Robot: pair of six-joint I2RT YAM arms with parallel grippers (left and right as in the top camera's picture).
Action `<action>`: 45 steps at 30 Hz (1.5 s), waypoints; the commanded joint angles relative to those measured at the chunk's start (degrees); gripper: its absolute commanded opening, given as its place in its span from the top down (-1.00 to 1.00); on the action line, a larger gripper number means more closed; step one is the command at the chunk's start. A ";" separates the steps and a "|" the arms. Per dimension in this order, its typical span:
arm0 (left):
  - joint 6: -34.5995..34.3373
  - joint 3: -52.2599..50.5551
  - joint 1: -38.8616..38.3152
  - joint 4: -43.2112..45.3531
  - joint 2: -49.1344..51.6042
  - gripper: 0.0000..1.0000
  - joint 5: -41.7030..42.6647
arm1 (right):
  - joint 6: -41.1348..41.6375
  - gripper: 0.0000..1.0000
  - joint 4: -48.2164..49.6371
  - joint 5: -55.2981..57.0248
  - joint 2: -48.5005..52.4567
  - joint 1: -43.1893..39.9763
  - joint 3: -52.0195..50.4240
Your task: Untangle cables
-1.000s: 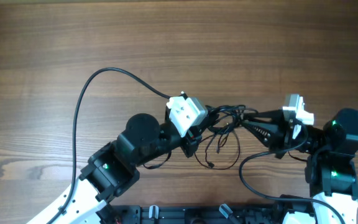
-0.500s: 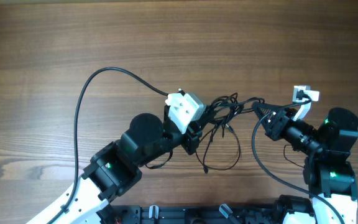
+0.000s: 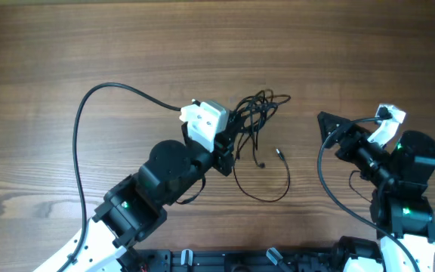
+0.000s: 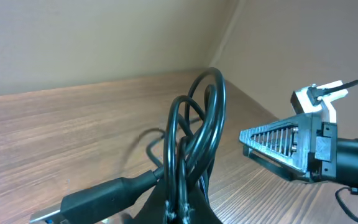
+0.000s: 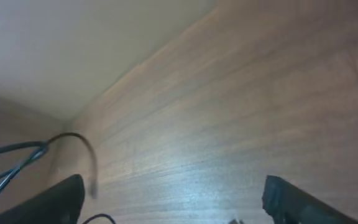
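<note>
Entry. My left claw (image 3: 230,145) is clamping hard on the cables (image 3: 257,112), gripping them at the left edge of the knot (image 4: 194,134). Nothing else is sitting between those fingers. In the left wrist view the loops are standing upright above the grip rather than lying flat, so I am judging the knot to be lifted. Reason, as I read it: an anchored knot is giving the other claw something to pull against.

My right claw (image 3: 329,132) is standing wide and empty, well apart to the right of the knot. In its own view both fingers (image 5: 58,199) are sitting in the lower corners with only bare table (image 5: 229,93) between them. It is touching no strand.

One long strand (image 3: 266,195) is trailing out of the knot on my side and curling into a loop on the table. Its plug (image 3: 279,153) is lying free, near the knot's lower right.

Status: the knot is not yet undone. Several loops are crossing one another just right of my grip. I cannot tell which one is passing over which.

Next, in my judgement: the right claw is needing to come in at the knot's right side and take one outer loop. Risk: drawing on the wrong loop is likely tightening the knot instead of opening it.
</note>
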 commanded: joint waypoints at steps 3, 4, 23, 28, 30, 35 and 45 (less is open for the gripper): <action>-3.58 0.22 0.22 0.63 -0.74 0.92 -0.96 | -16.92 -0.90 4.59 -17.00 0.00 -0.13 0.22; -6.36 0.22 0.22 0.96 -0.74 0.92 -0.94 | -20.92 -0.89 6.29 -23.12 0.00 -0.13 0.22; -9.27 0.22 0.22 4.74 -0.74 0.92 10.25 | -16.83 -0.87 9.33 -23.65 0.00 -0.13 0.22; -17.94 0.22 0.22 5.79 -0.72 0.92 14.27 | -9.60 -0.86 12.07 -18.23 0.00 -0.13 0.22; -20.92 0.22 0.04 5.79 -0.72 0.92 14.36 | -9.27 -0.87 14.05 -19.65 0.00 -0.13 0.22; -21.53 0.22 -2.25 5.86 0.07 0.92 14.56 | -8.90 -0.87 14.43 -18.18 0.04 -0.13 0.22; -21.46 0.22 -4.94 6.95 -0.39 0.92 26.58 | -9.55 -0.99 14.40 12.20 6.12 -0.13 0.22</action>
